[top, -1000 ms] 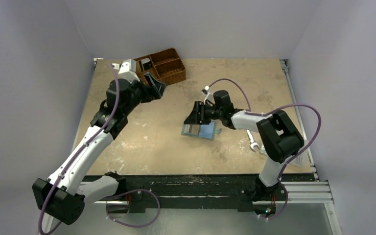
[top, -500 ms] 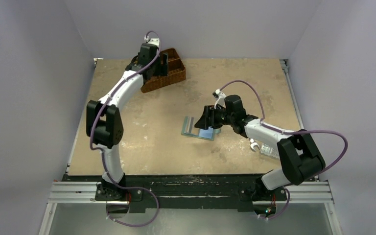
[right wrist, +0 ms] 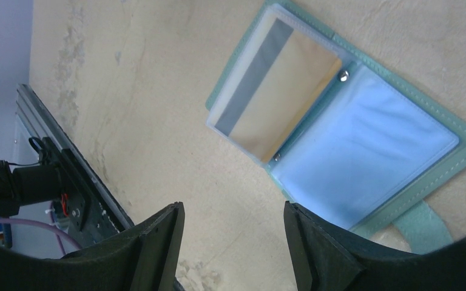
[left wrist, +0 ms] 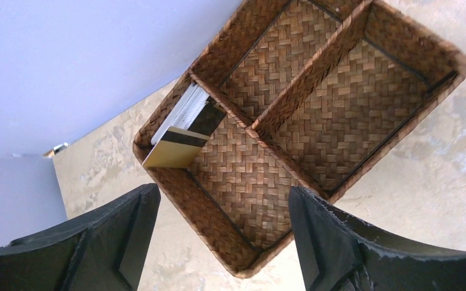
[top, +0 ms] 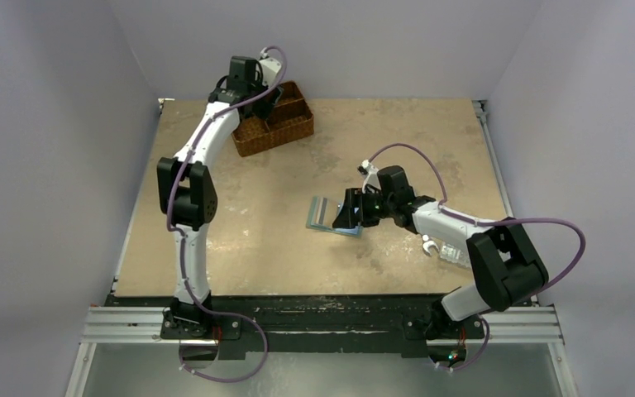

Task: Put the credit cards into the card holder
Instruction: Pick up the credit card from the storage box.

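1. Near edge, right side: a silver wrench (top: 428, 245) lies on the worktop (top: 248, 248), just beside the right arm's forearm.

2. Mid worktop: the card holder (right wrist: 461, 159) lies opened flat, its clear sleeves facing up and its teal border showing all round. One tan card (right wrist: 279, 97) with a grey stripe sits inside the left-hand sleeve. The right-hand sleeve shows only pale blue.

3. The right claw (right wrist: 233, 233) hangs over the near edge of the card holder. Its fingers are spread and there is nothing between them. No contact with the holder is visible.

4. Far left corner: a brown wicker basket (left wrist: 400, 130) with three compartments stands on the worktop. The remaining credit cards (left wrist: 182, 130) stand on edge in a small stack, leaning against the wall at one end of the crosswise end compartment. The two long compartments show only weave.

5. The left claw (left wrist: 223, 200) is poised above that end compartment, its fingers wide apart and holding nothing, clear of the cards.
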Motion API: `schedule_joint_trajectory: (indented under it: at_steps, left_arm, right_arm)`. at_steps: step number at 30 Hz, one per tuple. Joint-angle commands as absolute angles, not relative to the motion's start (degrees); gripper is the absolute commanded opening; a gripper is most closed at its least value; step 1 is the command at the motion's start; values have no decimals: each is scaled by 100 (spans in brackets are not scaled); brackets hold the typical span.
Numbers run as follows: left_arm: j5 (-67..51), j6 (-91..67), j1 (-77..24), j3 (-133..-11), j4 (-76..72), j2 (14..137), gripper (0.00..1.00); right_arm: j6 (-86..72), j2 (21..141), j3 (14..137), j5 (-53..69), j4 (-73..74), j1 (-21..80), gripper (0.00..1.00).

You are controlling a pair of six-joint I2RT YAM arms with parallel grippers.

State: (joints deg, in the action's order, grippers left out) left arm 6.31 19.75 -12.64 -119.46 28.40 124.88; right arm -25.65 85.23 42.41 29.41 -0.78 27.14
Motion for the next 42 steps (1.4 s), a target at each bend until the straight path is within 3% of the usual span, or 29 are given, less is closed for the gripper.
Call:
schedule_joint_trajectory:
  at_steps: [1,10,42]
  left_arm:
    - [84,2878,-985,-12564,3191,12952,82]
    - [-576,3319,-606,-13381,3503,13584,84]
    - [-80,4081,-510,-13736,2876,14320,92]
  right_arm:
    - [-2389,8496,4526,2880,429,2725,69]
    - [-2194,8801,4951,2638,1075,2724,69]
    - [-2136,9173,5292,2513,1440,2722,68]
